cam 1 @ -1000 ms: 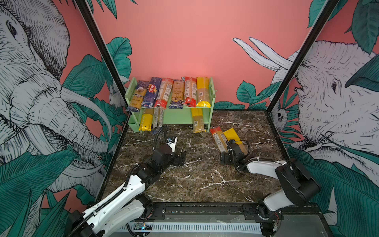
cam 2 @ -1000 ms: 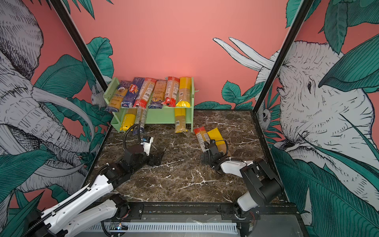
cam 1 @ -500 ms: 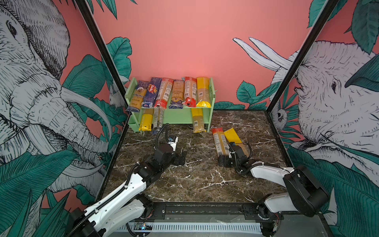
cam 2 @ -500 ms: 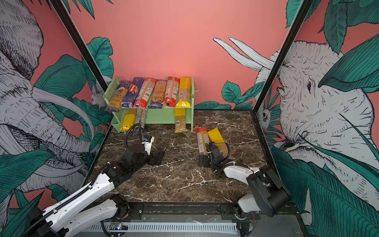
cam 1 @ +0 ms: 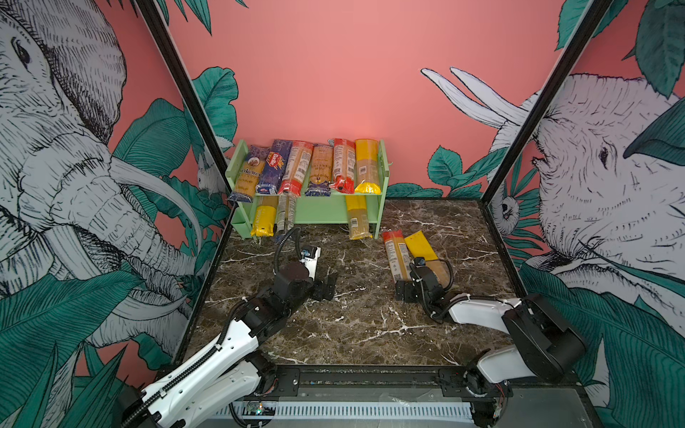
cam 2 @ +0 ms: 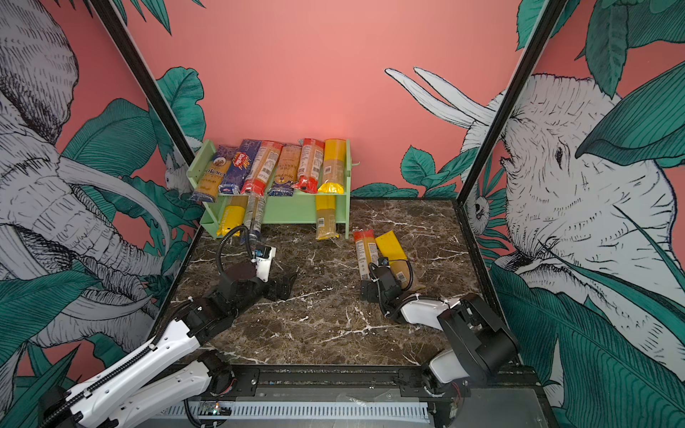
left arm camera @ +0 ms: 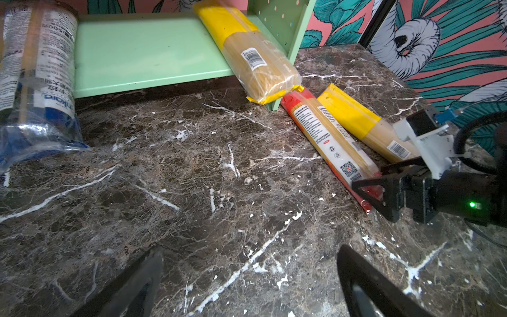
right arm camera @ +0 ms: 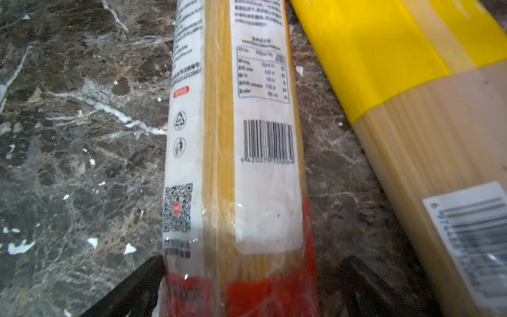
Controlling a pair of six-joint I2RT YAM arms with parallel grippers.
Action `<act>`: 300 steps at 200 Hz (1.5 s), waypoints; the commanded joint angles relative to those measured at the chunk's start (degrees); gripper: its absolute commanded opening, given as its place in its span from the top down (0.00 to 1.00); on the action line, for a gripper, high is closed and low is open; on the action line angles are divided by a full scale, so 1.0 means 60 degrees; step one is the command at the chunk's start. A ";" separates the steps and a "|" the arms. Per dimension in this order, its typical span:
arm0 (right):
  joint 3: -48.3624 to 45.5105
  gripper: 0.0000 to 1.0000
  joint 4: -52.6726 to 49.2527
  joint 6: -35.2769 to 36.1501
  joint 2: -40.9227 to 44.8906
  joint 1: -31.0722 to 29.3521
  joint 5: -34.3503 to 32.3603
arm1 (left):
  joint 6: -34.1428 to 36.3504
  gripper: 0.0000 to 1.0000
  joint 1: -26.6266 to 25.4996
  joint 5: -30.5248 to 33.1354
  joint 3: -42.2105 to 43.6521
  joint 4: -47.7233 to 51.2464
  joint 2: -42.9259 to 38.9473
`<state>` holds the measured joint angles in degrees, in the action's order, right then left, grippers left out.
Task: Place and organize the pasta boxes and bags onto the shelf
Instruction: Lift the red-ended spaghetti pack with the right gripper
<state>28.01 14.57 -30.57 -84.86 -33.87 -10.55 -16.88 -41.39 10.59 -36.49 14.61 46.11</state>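
Observation:
The mint-green shelf (cam 1: 315, 213) (cam 2: 293, 211) stands at the back of the marble table. Its top tier holds several pasta packs, and three more poke out of the lower tier. Two packs lie on the table right of the shelf: a red-ended one (cam 1: 396, 254) (left arm camera: 323, 137) (right arm camera: 236, 164) and a yellow one (cam 1: 422, 246) (right arm camera: 411, 82). My right gripper (cam 1: 404, 291) (cam 2: 367, 291) (right arm camera: 255, 259) is open, its fingers straddling the red-ended pack's near end. My left gripper (cam 1: 328, 287) (cam 2: 283, 285) (left arm camera: 250, 249) is open over bare marble left of centre.
From the lower tier, a yellow pack (cam 1: 263, 222), a clear blue-ended pack (left arm camera: 33, 82) and another yellow pack (left arm camera: 255, 63) overhang onto the table. Bare green board (left arm camera: 151, 49) lies between them. Mural walls and black posts close in both sides.
My right arm has barely moved, its open gripper still round the red-ended pack's near end. The left arm has barely moved.

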 commanded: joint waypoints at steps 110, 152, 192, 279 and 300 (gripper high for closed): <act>0.0855 0.36 -0.1955 0.0121 -0.2092 -0.0855 -0.1217 | 0.0141 0.01 -0.0031 0.0453 0.0080 0.0549 -0.0533; 0.0472 0.82 -0.2109 -0.0130 -0.1799 -0.0859 -0.0913 | 0.0127 0.01 -0.0044 0.0622 0.0075 0.0873 -0.0944; -0.0069 1.00 -0.2338 -0.0506 -0.0684 -0.0946 -0.0486 | -0.0096 0.01 -0.0046 0.0681 0.0141 0.1207 -0.1392; -0.0165 1.00 -0.5095 -0.1244 0.3695 -0.2047 -0.0114 | -0.0689 0.01 -0.0046 0.1054 0.0091 0.2088 -0.2066; -0.0002 1.00 -0.5899 -0.1321 0.4788 -0.2412 -0.0177 | -0.0894 0.01 -0.0046 0.1269 0.0047 0.2358 -0.2207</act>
<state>26.50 -13.82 -36.53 -62.63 -46.28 -11.20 -19.94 -41.50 15.75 -36.25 25.30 34.02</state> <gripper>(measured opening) 0.180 0.995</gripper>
